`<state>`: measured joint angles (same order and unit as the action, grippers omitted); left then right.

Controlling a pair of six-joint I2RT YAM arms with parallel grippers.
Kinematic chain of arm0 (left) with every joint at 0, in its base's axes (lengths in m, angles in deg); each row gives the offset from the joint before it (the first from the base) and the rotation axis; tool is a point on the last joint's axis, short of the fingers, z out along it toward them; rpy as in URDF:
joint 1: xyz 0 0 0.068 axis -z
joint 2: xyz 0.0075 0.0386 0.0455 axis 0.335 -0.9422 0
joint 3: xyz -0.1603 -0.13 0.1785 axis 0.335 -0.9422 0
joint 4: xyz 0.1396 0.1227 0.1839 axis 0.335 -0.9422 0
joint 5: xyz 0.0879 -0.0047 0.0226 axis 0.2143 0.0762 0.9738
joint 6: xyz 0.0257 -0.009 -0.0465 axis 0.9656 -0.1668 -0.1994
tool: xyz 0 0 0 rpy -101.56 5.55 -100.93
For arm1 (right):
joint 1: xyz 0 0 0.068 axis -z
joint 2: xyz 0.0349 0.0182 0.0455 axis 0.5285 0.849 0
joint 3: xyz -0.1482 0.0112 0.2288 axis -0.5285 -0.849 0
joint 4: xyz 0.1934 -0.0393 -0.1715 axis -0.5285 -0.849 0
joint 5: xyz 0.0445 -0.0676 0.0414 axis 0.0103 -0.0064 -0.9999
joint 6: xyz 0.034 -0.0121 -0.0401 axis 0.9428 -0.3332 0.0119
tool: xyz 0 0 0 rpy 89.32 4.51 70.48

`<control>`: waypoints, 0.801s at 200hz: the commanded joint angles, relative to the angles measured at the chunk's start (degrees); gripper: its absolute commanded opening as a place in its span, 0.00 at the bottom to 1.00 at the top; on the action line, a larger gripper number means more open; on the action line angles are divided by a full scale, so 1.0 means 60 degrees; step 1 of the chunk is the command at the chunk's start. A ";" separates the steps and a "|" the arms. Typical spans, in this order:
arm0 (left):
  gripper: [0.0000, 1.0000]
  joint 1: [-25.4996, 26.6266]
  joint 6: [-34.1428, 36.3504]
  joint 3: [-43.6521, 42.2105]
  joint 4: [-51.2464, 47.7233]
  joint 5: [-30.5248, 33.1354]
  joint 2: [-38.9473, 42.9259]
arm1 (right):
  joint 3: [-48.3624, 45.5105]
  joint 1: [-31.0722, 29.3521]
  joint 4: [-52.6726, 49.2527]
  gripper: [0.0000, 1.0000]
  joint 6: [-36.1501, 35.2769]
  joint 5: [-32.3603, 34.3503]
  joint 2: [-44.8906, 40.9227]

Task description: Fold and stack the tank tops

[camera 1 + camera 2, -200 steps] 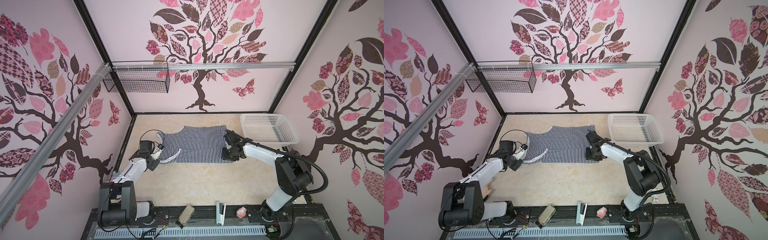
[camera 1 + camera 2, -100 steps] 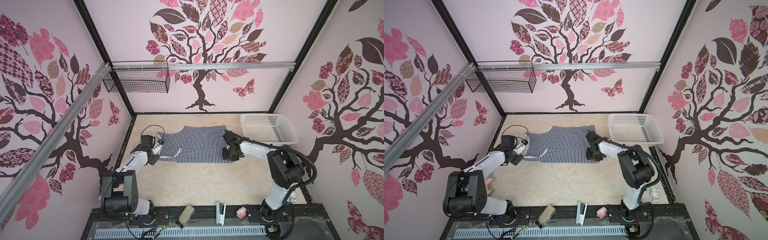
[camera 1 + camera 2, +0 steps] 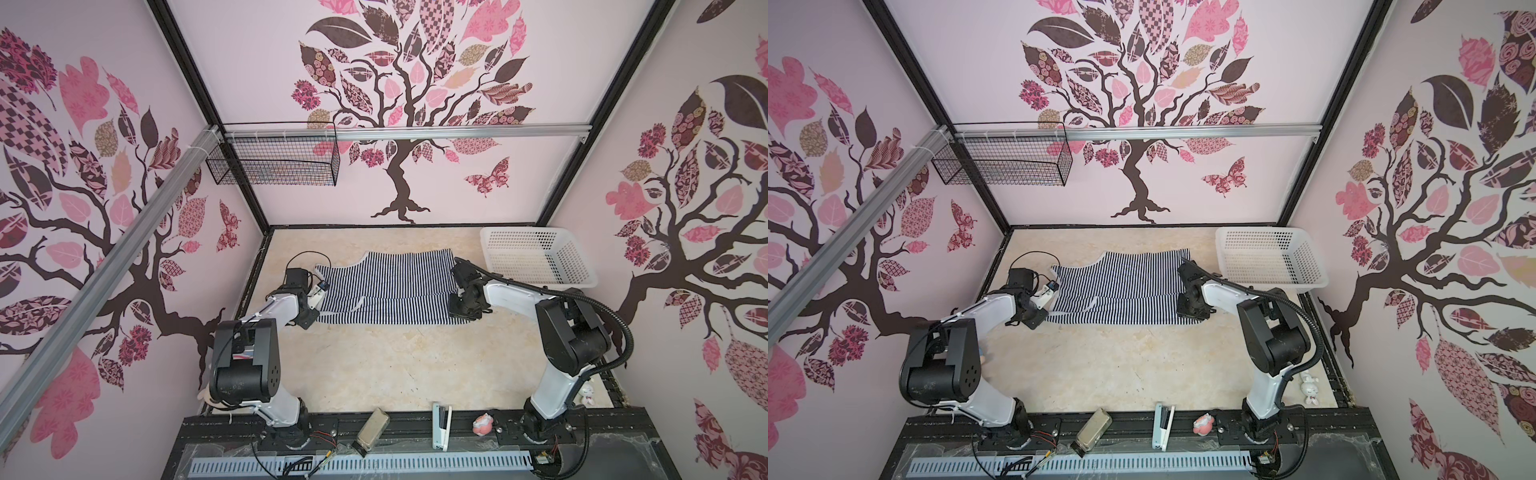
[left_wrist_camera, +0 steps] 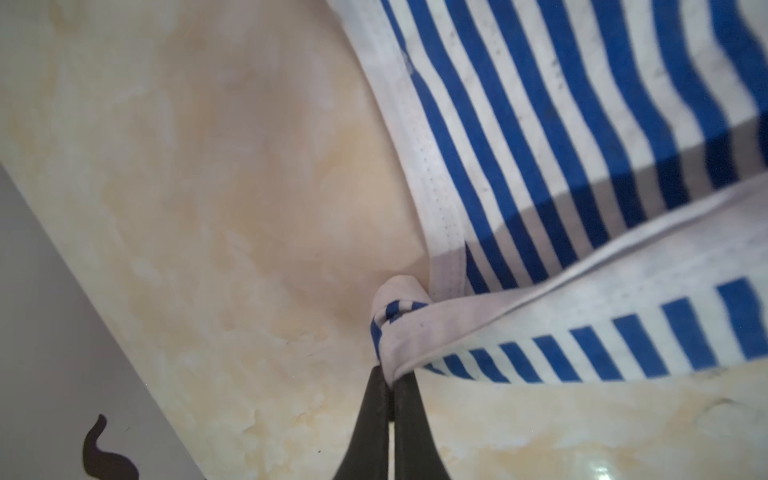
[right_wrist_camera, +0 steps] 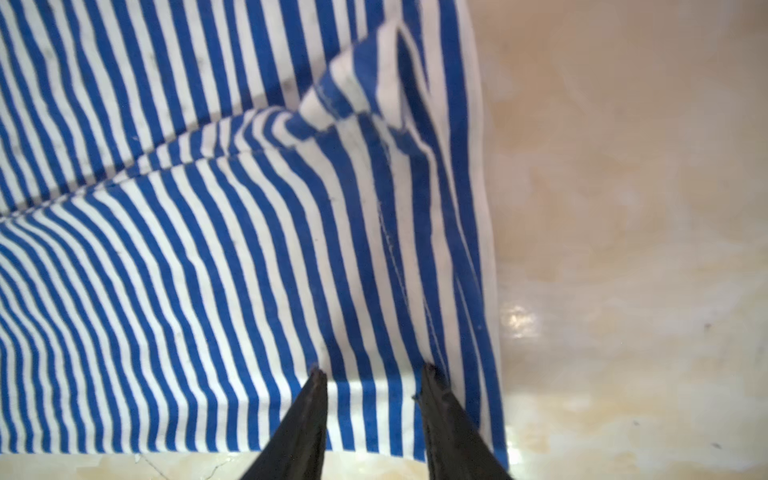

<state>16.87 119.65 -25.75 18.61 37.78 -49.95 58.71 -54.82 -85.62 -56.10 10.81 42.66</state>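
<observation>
- While right gripper sits where it was a second ago at the top's right end, left gripper has crept a little toward the back
- Wrist views alone show jaws: left pressed together, pinching a white-trimmed strap end; right spread, tips resting on striped cloth by the hem
- Both top views alone show top spread on table, back half, near flap doubled over, basket just right of it
- Narrow navy-white stripes, white trim

No lettering, label, brand, number or sign can be read in any view.
</observation>
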 commanded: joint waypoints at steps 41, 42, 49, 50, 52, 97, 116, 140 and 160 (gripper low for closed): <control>0.31 -0.0077 0.0091 0.0257 -0.0375 0.0271 0.0097 | -0.0246 0.0145 -0.0510 0.41 -0.0133 -0.0102 -0.0360; 0.31 -0.0077 0.0077 0.0262 -0.0380 0.0267 0.0117 | -0.0243 0.0151 -0.0510 0.41 -0.0133 -0.0113 -0.0377; 0.33 -0.0077 0.0016 0.0286 -0.0444 0.0239 0.0315 | -0.0251 0.0148 -0.0557 0.41 -0.0134 -0.0111 -0.0481; 0.33 -0.0077 0.0011 0.0298 -0.0466 0.0229 0.0350 | -0.0253 0.0145 -0.0556 0.41 -0.0134 -0.0110 -0.0496; 0.34 -0.0077 0.0000 0.0321 -0.0511 0.0214 0.0413 | -0.0232 0.0147 -0.0566 0.41 -0.0133 -0.0117 -0.0519; 0.41 -0.0070 -0.0563 0.1342 -0.1735 -0.0582 0.1574 | -0.0138 0.0138 -0.0546 0.43 -0.0133 -0.0521 -0.1226; 0.42 0.0194 -0.1053 0.1825 -0.2138 -0.1012 0.1674 | 0.0082 0.0142 -0.0662 0.43 -0.0122 -0.0468 -0.1199; 0.42 0.1166 -0.1279 0.1814 -0.2100 -0.0794 0.1462 | 0.0300 0.0143 -0.0730 0.43 -0.0091 -0.0527 -0.1083; 0.42 0.1746 -0.1583 0.1729 -0.1925 -0.0996 0.1114 | 0.0369 0.0121 -0.0716 0.43 -0.0035 -0.0593 -0.1039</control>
<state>23.87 113.38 -14.69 8.60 34.29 -40.73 58.53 -54.21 -88.09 -56.30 7.77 36.33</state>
